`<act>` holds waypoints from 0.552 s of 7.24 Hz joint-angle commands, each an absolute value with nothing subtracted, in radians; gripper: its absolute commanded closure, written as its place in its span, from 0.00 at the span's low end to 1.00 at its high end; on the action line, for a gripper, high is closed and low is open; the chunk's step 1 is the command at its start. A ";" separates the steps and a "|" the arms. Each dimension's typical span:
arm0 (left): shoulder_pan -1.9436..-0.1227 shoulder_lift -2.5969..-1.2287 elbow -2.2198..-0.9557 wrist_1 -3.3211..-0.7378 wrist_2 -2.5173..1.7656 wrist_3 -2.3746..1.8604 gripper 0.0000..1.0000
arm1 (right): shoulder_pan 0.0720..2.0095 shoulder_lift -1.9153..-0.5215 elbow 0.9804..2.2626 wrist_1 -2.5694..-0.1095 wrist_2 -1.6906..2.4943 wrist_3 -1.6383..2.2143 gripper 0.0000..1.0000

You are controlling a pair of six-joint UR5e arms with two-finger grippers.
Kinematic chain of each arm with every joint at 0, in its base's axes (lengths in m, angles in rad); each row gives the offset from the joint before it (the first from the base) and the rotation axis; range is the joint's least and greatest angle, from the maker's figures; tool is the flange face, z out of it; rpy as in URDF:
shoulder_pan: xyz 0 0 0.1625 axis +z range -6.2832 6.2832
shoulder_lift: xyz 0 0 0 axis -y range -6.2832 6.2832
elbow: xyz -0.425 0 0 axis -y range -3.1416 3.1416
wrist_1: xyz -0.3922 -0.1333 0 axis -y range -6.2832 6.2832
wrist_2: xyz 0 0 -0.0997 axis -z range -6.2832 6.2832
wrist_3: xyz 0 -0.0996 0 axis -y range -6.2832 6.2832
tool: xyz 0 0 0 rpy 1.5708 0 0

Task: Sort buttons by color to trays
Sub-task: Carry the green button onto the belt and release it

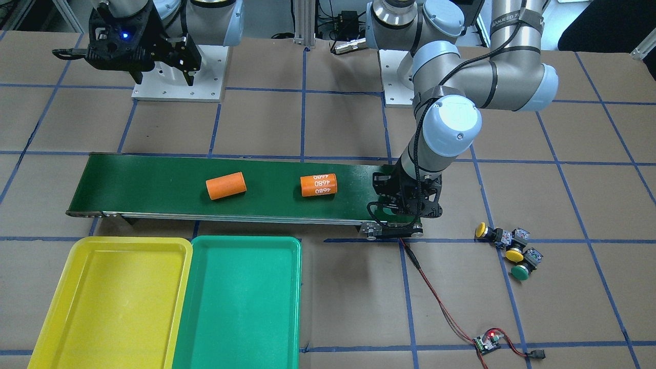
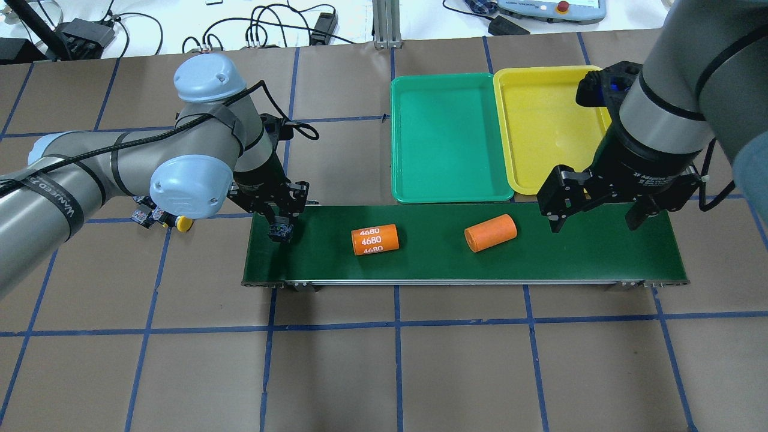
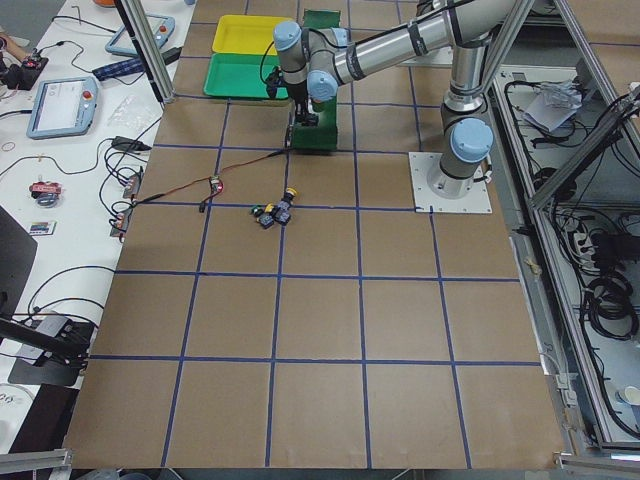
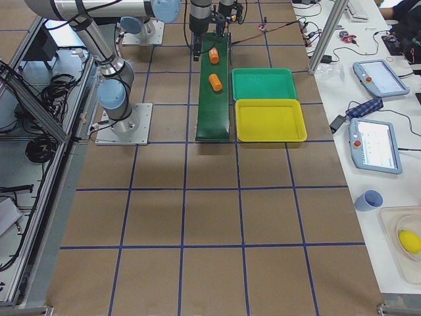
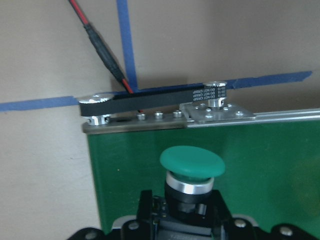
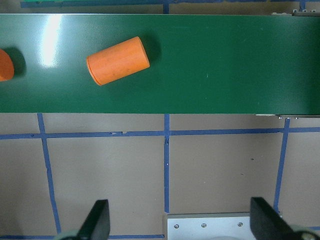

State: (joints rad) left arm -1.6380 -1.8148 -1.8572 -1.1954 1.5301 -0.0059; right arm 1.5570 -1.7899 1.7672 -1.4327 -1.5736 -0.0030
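Two trays lie side by side in the lower left of the front view, rims meeting. The yellow tray (image 1: 107, 302) is on the left and the green tray (image 1: 241, 307) on its right, each showing only its own bare floor. At the lower right, a small circuit board (image 1: 487, 342) with a red light sits at the end of a red-and-black wire (image 1: 435, 297) that runs up to the belt's right end.

Above the board, three buttons cluster on the brown paper: the loose green button (image 1: 520, 272) lowest, the near yellow button (image 1: 514, 254) just above it, and the far yellow button (image 1: 480, 230) up and to the left.

Behind the trays, the long dark-green belt (image 1: 154, 184) crosses mid-frame. It carries two orange cylinders on their sides, well apart: a plain cylinder (image 1: 226, 185) left of centre and a printed cylinder (image 1: 318, 185) marked "4680" three times in white.

At the belt's right end, the left pincer (image 2: 280, 228) points down, clamped on the black barrel of the held green button (image 5: 192, 162). In the wrist view its cap juts toward the belt's long side edge; whether it touches the belt I cannot tell. The three loose buttons lie apart from this pincer, to its lower right. A strap on that arm reads "WANJEED".

Farthest back, in the upper left, is the right pincer (image 2: 594, 223). The overhead view shows its fingers (image 6: 98, 220) spread wide above the belt, and its body is lettered "2F Adaptive".
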 commanded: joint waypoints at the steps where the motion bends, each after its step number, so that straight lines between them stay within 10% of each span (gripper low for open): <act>1: -1.644 -1.810 -1.925 -1.190 1.534 -0.011 1.00 | 1.557 -1.790 1.767 -1.433 -1.574 -0.003 0.00; 4: -1.643 -1.799 -1.924 -1.183 1.523 -0.017 1.00 | 1.557 -1.790 1.767 -1.433 -1.574 -0.003 0.00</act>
